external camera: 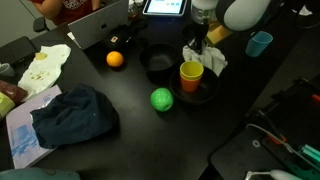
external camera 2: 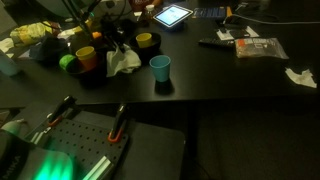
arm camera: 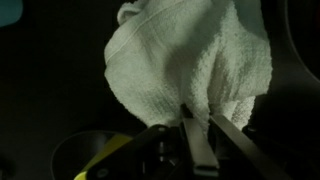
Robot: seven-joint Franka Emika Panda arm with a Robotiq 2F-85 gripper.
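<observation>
My gripper (arm camera: 197, 113) is shut on a fold of a white towel (arm camera: 190, 55), which fills most of the wrist view. In both exterior views the towel (external camera: 206, 58) (external camera 2: 124, 62) hangs bunched under the gripper (external camera: 200, 42). Right beside it stands a yellow and orange cup (external camera: 191, 75) (external camera 2: 86, 55), on a dark dish (external camera: 197, 93). Another cup's yellow rim (arm camera: 105, 155) shows at the lower left of the wrist view. Whether the towel's lower edge touches the table is hidden.
On the black table lie a green ball (external camera: 161, 99) (external camera 2: 68, 62), an orange (external camera: 115, 59), a black bowl (external camera: 157, 65), a blue cup (external camera: 259, 43) (external camera 2: 160, 68) and a dark blue cloth (external camera: 75, 115). A tablet (external camera: 165, 7) (external camera 2: 172, 15) sits at the back.
</observation>
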